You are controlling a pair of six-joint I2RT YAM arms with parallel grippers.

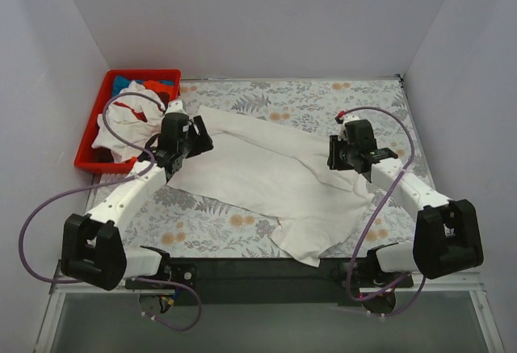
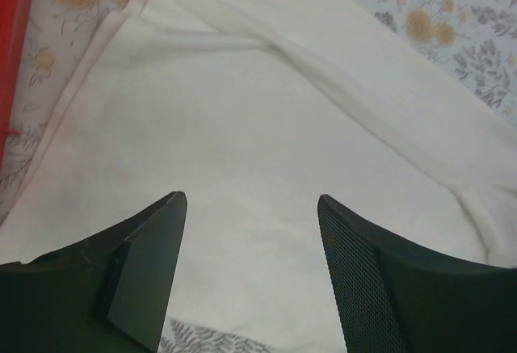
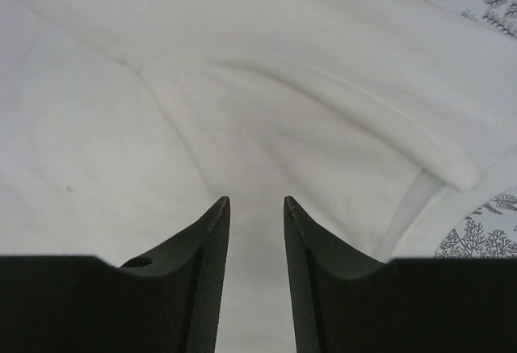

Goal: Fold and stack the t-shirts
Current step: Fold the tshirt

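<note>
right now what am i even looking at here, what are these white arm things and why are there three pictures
These are two robot arms bolted at the near edge of a table, each ending in a two-finger gripper. The wide picture comes from a fixed camera above and behind them. The other two come from small cameras on the wrists, so the dark wedges at the bottom of those are each arm's own fingers.

On the floral table covering lies a large white t-shirt, spread out but wrinkled and not yet folded. At the far left a red bin holds more bunched-up shirts.

The left gripper is open above the shirt's left side, and the right gripper has its fingers slightly apart above the right side. Neither appears to be holding anything: plain cloth shows in the gap between each pair of fingers.
</note>
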